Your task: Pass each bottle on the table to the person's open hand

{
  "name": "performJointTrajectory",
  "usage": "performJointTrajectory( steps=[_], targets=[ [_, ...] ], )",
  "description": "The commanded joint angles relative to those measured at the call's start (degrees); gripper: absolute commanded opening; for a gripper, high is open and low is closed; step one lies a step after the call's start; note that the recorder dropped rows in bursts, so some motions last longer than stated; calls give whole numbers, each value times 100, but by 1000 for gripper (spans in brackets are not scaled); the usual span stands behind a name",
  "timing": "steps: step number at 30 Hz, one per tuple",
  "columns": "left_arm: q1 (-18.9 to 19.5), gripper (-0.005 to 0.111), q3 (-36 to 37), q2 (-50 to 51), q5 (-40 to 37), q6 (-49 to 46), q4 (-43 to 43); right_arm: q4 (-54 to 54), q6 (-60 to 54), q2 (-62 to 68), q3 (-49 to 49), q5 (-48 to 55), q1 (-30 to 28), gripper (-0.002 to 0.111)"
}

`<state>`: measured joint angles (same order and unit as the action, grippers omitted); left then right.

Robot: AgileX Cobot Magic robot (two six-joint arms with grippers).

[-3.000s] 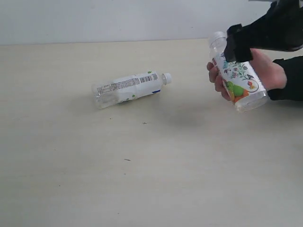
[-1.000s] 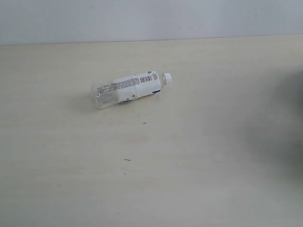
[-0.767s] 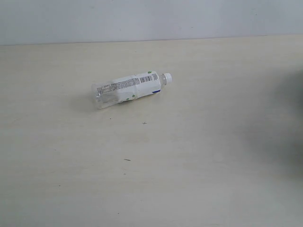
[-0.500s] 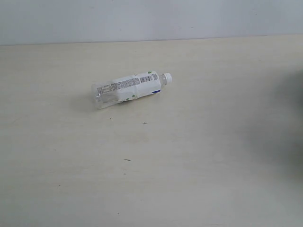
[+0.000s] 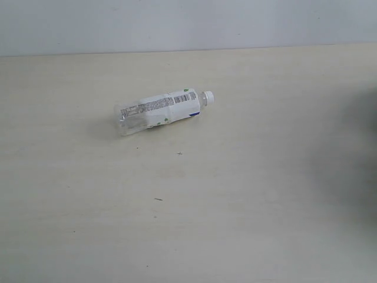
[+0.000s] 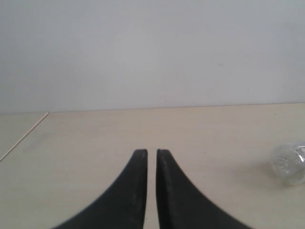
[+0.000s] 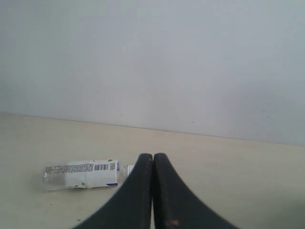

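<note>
the bottle (image 5: pixel 162 110) with the white label is the only one i see. it lies on its side on the table (image 5: pixel 247 212), free of both grippers.

surface and room: the table is a wide, pale beige, matte top. a few tiny dark specks (image 5: pixel 179 153) sit on it on the near side of the bottle in the exterior view. behind the far edge stands a plain pale grey wall (image 5: pixel 177 23).

container: small, clear plastic, white cap. i cannot tell whether anything is inside.

label: white wrap with a barcode and lines of small black print, too fine for me to read. there are a few green spots, and a blue patch at the end next to the neck.

right gripper (image 7: pixel 153 155): clenched, the two black fingers pressed flat together, nothing between them. the bottle (image 7: pixel 81 174) lies beyond its fingertips, off toward the left arm's side and well apart. it is broadside on, cap end nearer the fingers.

left gripper (image 6: pixel 152 151): drawn in to a thin slit, nothing in it. the bottle (image 6: pixel 288 164) lies beyond these tips too, off toward the right arm's side and well apart. its clear round base is turned to this gripper.

neither gripper shows in the exterior view.
</note>
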<state>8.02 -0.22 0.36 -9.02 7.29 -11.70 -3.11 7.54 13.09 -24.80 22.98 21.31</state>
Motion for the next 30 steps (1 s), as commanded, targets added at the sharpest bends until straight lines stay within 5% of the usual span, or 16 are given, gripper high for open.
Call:
performJointTrajectory(
  steps=[1, 5, 11, 20, 24, 30],
  targets=[
    [15, 10, 22, -36, 58, -1, 18, 437, -91, 149, 35, -152, -26, 0],
    [15, 10, 22, -36, 58, -1, 18, 653, -487, 1507, -233, -113, -26, 0],
    [15, 10, 22, -36, 58, -1, 18, 2998, -3926, 4507, -2028, 1703, -26, 8],
    [15, 10, 22, -36, 58, -1, 18, 2911, -4816, 7096, -4008, 2743, 538, 27],
    [15, 10, 22, -36, 58, -1, 18, 1976, -4494, 8307, -5048, 3325, 926, 50],
    [15, 10, 22, -36, 58, -1, 18, 908, -4942, 9259, -5733, 2772, 1333, 63]
  ],
)
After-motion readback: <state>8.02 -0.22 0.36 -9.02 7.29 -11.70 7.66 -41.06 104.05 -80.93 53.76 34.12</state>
